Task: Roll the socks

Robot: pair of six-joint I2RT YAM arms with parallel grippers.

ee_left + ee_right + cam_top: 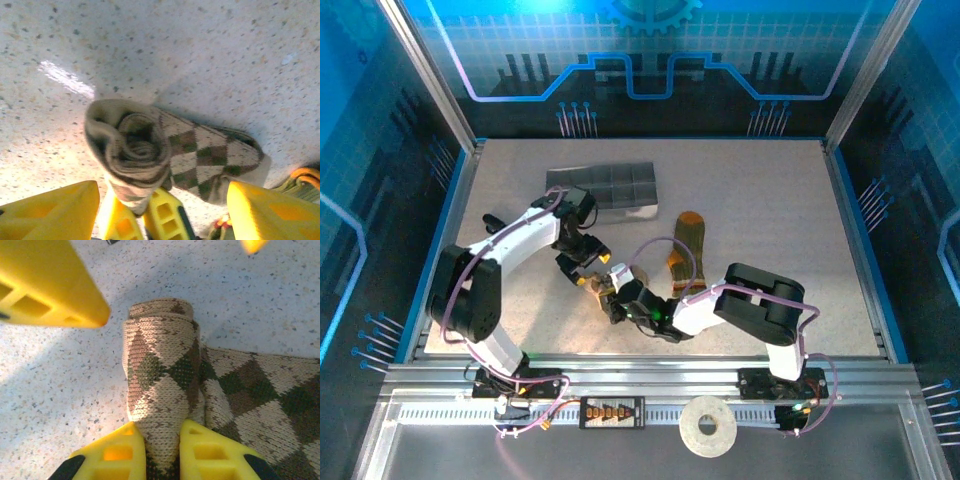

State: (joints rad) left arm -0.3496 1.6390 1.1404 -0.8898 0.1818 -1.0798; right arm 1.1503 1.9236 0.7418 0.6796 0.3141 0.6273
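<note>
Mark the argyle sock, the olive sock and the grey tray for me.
argyle sock (pixel 160 365), right wrist view, rolled-up end.
olive sock (pixel 687 242), top view, olive stretch below orange tip.
grey tray (pixel 615 182), top view, divided floor.

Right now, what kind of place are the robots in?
Probably a robot lab booth: blue circuit-pattern walls, a metal rail holding the left arm and right arm, and a speckled table.
</note>
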